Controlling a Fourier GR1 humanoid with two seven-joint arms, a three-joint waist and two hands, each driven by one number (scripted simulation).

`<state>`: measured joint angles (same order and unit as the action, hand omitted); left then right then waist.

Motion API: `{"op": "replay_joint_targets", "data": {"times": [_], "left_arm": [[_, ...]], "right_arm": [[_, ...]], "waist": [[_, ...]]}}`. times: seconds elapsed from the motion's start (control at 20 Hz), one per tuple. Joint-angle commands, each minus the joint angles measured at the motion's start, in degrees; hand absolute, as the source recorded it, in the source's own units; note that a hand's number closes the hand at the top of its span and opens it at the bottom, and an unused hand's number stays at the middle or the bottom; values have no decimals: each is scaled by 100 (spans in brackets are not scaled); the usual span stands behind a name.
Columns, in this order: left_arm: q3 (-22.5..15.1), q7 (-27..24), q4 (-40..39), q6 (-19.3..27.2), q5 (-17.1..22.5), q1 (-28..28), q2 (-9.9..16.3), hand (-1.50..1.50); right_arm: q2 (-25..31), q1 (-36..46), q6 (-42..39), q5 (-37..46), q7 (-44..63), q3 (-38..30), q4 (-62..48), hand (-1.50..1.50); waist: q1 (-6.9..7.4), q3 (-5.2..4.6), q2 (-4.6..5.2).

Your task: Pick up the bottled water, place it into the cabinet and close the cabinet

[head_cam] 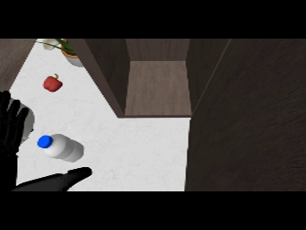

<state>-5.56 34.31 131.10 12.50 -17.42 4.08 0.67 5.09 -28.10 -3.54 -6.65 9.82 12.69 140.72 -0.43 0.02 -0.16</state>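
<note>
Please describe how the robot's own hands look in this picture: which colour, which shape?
The left hand is plain black, with slender fingers and no markings or cables visible. The left hand shows several long fingers and a palm. The dark, tapering, finger-like shape is its thumb; the right hand is not in view. No grey forearm is clearly visible.

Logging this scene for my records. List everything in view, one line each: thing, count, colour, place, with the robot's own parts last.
white plastic water bottle with a blue cap: one, white and blue, on the counter at lower left, between the left hand's fingers and thumb.
small red bell pepper with a green stem: one, red, on the counter at upper left.
potted plant with green leaves: one, orange-and-grey pot, at the counter's far left, cut off by the view's top.
dark brown wooden cabinet: one, open, inside bare, upper middle.
dark brown cabinet door: one, swung open, filling the right side.
white marbled counter top: one, white, under everything.
left hand: one, black, open, fingers up at the left edge, reaching around the bottle.
left hand's thumb: one, black, straight, at the lower left just below the bottle.
</note>
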Motion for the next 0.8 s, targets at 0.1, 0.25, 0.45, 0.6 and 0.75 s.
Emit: {"op": "replay_joint_targets", "data": {"times": [0.1,0.25,0.45,0.6,0.75], "left_arm": [[415,-371,-81,-117,324,531,139,-150],[46,-975,-535,405,-32,708,-63,-150],[258,-1235,-688,392,-2,842,-65,-150],[870,-1183,-1083,265,332,569,182,-150],[1118,-2323,-1741,77,950,1154,158,-150]], "right_arm": [[-43,-791,-67,234,-149,430,646,-150],[71,-866,-11,85,41,271,1014,-150],[82,-1312,-213,210,-486,484,832,-150],[271,-1846,-464,130,-1002,368,833,-150],[191,-1876,-374,238,-1325,342,547,-150]], "waist": [[2,-4,-2],[-11,-6,-1],[-8,-4,-3],[-61,-2,-9],[-25,-7,-10]]}}
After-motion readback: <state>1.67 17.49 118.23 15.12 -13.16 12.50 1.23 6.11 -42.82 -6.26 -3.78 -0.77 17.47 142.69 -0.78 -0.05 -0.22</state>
